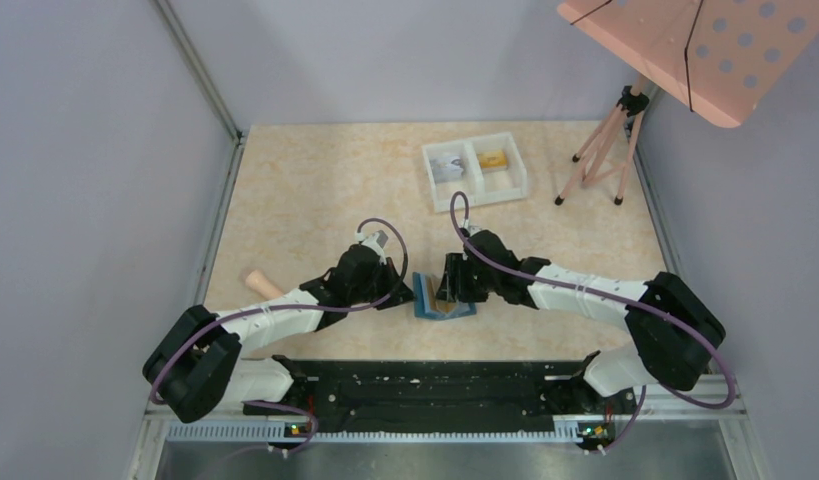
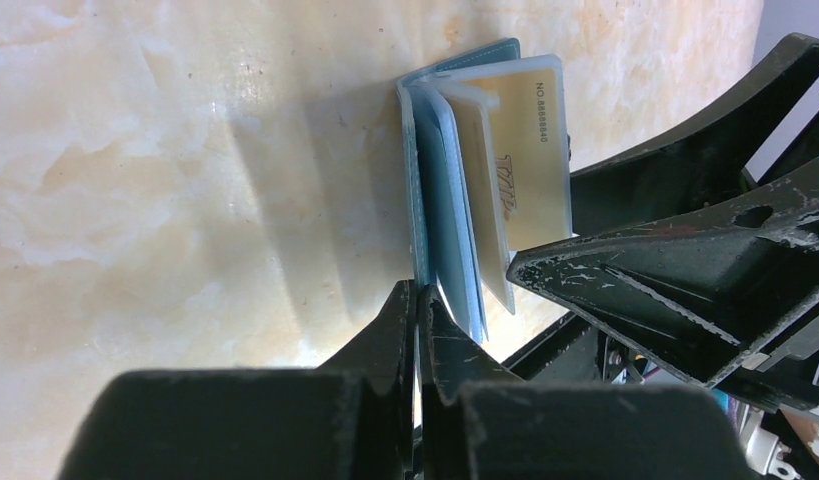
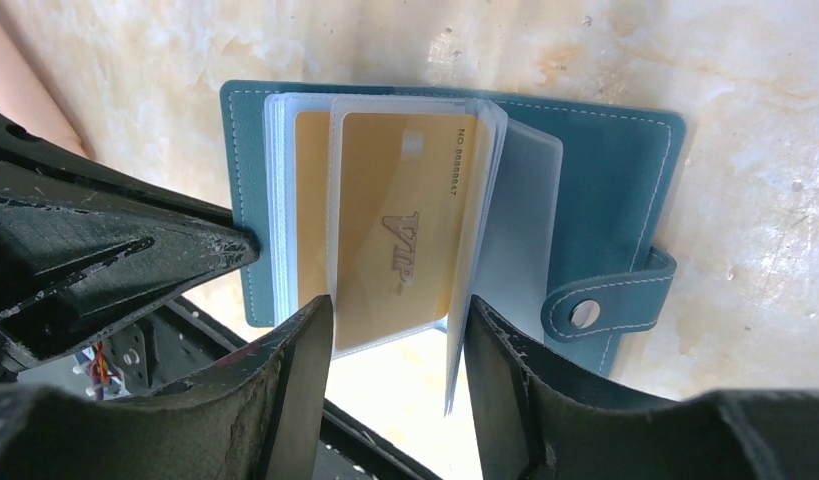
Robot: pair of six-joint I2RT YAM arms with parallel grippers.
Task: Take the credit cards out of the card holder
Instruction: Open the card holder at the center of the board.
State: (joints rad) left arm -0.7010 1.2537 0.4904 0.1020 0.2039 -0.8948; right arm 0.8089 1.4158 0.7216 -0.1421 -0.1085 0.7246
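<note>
**Grasp stage of one card's withdrawal: the wallet is pinned open and the card is straddled but not gripped.**

The teal-blue stitched bifold card holder [image 1: 443, 300] lies open on the beige marbled worktop [image 1: 305, 180], on the near side of the white two-compartment plastic tray [image 1: 482, 197] and well apart from it. Your left pincer [image 2: 417, 300] is clamped together on the holder's raised cover. Your right pincer [image 3: 397, 310] stands apart, one finger on each side of the flat gold plastic card [image 3: 395, 230] in its clear sleeve. The card's long axis runs parallel to the holder's spine and in line with the right pincer's reach, its short end toward the fingers. Your next move is probably to close on that short end, then pull straight along the axis.
</note>
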